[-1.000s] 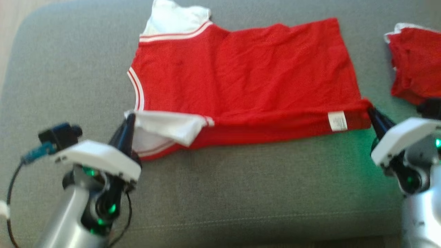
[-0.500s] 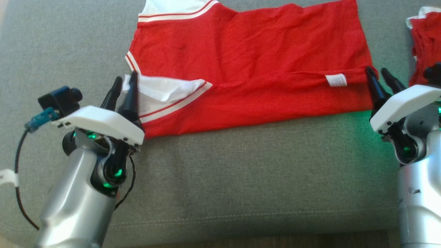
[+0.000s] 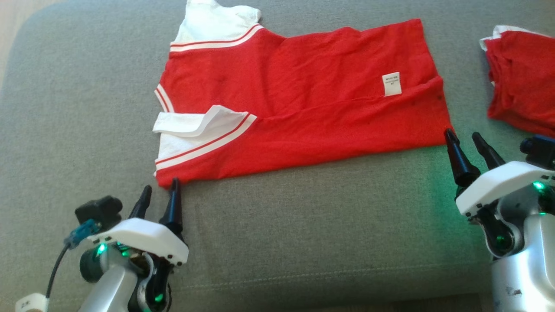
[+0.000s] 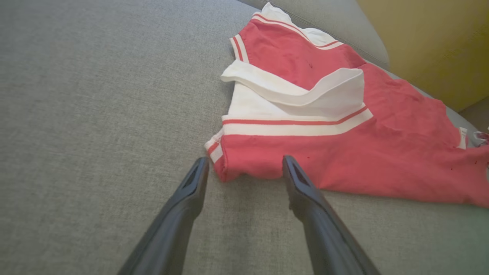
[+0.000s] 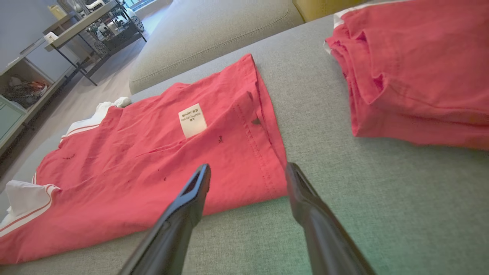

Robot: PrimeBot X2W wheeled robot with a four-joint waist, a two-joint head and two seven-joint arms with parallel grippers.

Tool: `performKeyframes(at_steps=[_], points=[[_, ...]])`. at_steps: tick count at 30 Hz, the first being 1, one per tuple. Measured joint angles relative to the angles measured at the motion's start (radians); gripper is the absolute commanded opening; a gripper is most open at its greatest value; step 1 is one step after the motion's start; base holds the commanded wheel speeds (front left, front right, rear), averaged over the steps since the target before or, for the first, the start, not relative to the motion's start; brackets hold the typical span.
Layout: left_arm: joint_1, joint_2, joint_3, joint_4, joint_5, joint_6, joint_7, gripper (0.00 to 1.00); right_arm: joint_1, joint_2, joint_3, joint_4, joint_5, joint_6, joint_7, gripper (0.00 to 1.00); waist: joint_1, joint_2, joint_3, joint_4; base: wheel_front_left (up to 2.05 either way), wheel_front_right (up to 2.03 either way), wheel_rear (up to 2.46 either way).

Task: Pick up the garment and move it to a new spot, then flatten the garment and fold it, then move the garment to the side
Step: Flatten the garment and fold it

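Head view: red shirt (image 3: 303, 99) lies spread on the grey cushion (image 3: 303, 242), mid-far, neck end left, hem right. Near strip is folded over the body, with a white label (image 3: 391, 83) face up near the hem. One white sleeve (image 3: 195, 123) lies on top at the near left, edge curled; the other pokes out at the far left. Left gripper (image 3: 161, 184) is at the near left, fingers apart and empty, tips just beside the shirt's near left corner (touching or not, can't tell). Right gripper (image 3: 461, 133) is at the near right, fingers spread, nothing held, left tip right at the hem's near corner. A second red pile (image 3: 524, 78) sits far right, apart from the shirt.

Left wrist view: left gripper (image 4: 245, 159) fingers wide, nothing between them but cushion (image 4: 95, 95). The shirt (image 4: 382, 152) corner sits just past the tips, in line with the gap. The sleeve (image 4: 305, 91) is beyond that, flopped over.

Right wrist view: right gripper (image 5: 248, 167) fingers open and empty. The hem corner of the shirt (image 5: 153, 152) is just past the tips, the label (image 5: 192, 120) farther on. The pile (image 5: 420, 68) is to the right, a strip of bare cushion (image 5: 382, 191) between them.
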Motion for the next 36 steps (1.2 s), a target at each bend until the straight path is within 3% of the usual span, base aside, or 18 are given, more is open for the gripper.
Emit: performKeyframes(at_steps=[10,15,16,17,18,19,30,31,32,34,35,36], points=[[-0.057,-0.001,-0.006,0.063,0.006,0.005,-0.001,1.00,-0.003,0.006,0.020,-0.003,0.000,0.000,-0.002,1.00,0.0001,0.0000,0.023,-0.023,0.00,0.00,0.00],[-0.093,-0.001,-0.013,0.079,0.014,-0.012,-0.002,1.00,-0.035,0.007,0.020,0.042,-0.045,0.000,-0.010,1.00,0.0002,0.0000,0.045,-0.027,0.00,0.00,0.00],[-0.095,-0.001,-0.014,0.081,0.014,-0.016,-0.002,0.85,-0.049,0.007,0.019,0.052,-0.059,0.000,-0.015,1.00,0.0002,0.0000,0.047,-0.025,0.00,0.00,0.00],[-0.096,0.000,-0.015,0.082,0.014,-0.022,-0.005,0.35,-0.064,0.007,0.018,0.061,-0.073,0.000,-0.019,1.00,0.0002,0.0000,0.049,-0.023,0.00,0.00,0.00],[-0.096,0.000,-0.016,0.085,0.014,-0.027,-0.011,0.09,-0.078,0.007,0.018,0.070,-0.091,0.000,-0.025,1.00,0.0002,0.0000,0.051,-0.020,0.00,0.00,0.00],[-0.096,0.000,-0.018,0.089,0.015,-0.030,-0.011,0.00,-0.091,0.007,0.015,0.080,-0.113,0.000,-0.032,1.00,0.0002,0.0000,0.052,-0.016,0.00,0.00,0.00],[-0.122,0.001,-0.044,0.105,0.022,-0.070,-0.017,0.00,-0.158,-0.001,-0.027,0.219,-0.311,0.000,-0.051,1.00,0.0002,0.0000,0.067,0.014,0.00,0.00,0.00],[-0.122,0.001,-0.044,0.105,0.022,-0.073,-0.017,0.00,-0.166,0.000,-0.027,0.228,-0.314,0.000,-0.051,0.85,0.0002,0.0000,0.068,0.014,0.00,0.00,0.00],[-0.123,0.001,-0.045,0.105,0.022,-0.073,-0.017,0.00,-0.173,0.000,-0.026,0.236,-0.320,0.000,-0.051,0.58,0.0002,0.0000,0.070,0.014,0.00,0.00,0.00],[-0.129,0.002,-0.046,0.106,0.022,-0.073,-0.017,0.00,-0.183,0.000,-0.025,0.251,-0.332,0.000,-0.059,0.22,0.0002,0.0000,0.070,0.014,0.00,0.00,0.00],[-0.132,0.003,-0.046,0.106,0.021,-0.073,-0.017,0.00,-0.186,0.000,-0.025,0.256,-0.341,0.000,-0.063,0.07,0.0002,0.0000,0.070,0.014,0.00,0.00,0.00],[-0.134,0.004,-0.046,0.106,0.021,-0.073,-0.017,0.00,-0.187,0.000,-0.025,0.259,-0.346,0.000,-0.070,0.00,0.0002,0.0000,0.069,0.014,0.00,0.00,0.00]])
